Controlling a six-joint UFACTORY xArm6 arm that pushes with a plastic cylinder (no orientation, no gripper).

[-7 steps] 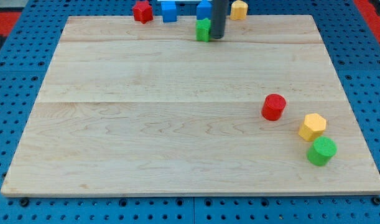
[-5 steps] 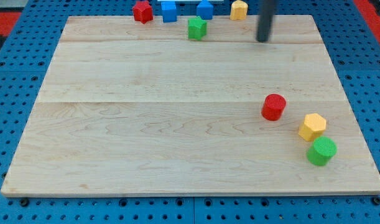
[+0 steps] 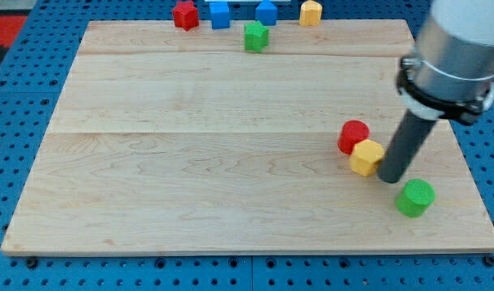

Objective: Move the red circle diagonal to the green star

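The red circle (image 3: 353, 136), a short red cylinder, stands on the wooden board (image 3: 190, 162) at the view's right. A yellow hexagon block (image 3: 366, 157) touches its lower right side. My tip (image 3: 390, 177) is against the yellow hexagon's right side, just above and left of a green cylinder (image 3: 415, 198). The green star block (image 3: 255, 36) sits near the board's top edge, about midway along it, far from my tip and the red circle.
Along the top edge stand a red block (image 3: 184, 14), two blue blocks (image 3: 220, 14) (image 3: 266, 12) and a yellow block (image 3: 310, 12). The arm's white and black body (image 3: 453, 56) hangs over the board's right side. A blue pegboard (image 3: 20, 121) surrounds the board.
My tip has swept from the top edge down to the right side. It has pushed the yellow hexagon left and up against the red circle, which shifted slightly left.
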